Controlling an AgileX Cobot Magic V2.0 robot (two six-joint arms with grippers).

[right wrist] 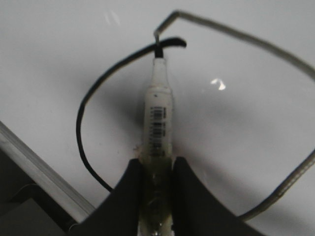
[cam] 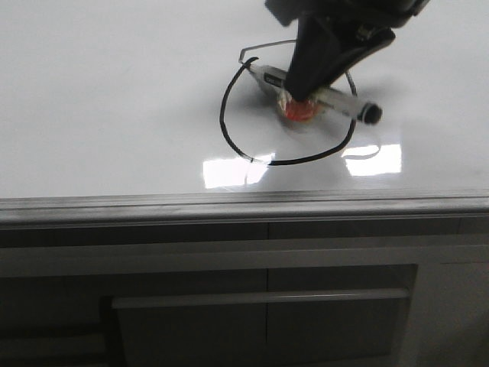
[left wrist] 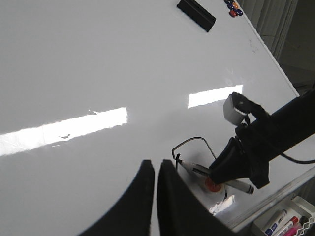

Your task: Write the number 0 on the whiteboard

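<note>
The whiteboard (cam: 114, 92) lies flat and glossy, with a grey rail (cam: 229, 205) on its near edge. The number 0 (cam: 222, 115) is a thin black loop with a flattened angular top. My right gripper (cam: 306, 92) is shut on a white marker (cam: 336, 102), whose tip touches the loop's upper left at the tick. An orange-red patch (cam: 299, 110) shows under the fingers. In the right wrist view the marker (right wrist: 158, 118) sits between the shut jaws (right wrist: 157, 169), with the loop (right wrist: 78, 128) around it. My left gripper (left wrist: 155, 169) is shut and empty above the board (left wrist: 98, 64), beside the loop (left wrist: 189, 140).
A dark grey cabinet with a bar handle (cam: 260, 298) stands below the rail. A black eraser (left wrist: 196, 14) and small magnets (left wrist: 233, 7) lie at the board's far end. A tray of spare markers (left wrist: 285, 223) sits off the board's edge. Glare patches (cam: 229, 170) lie near the loop.
</note>
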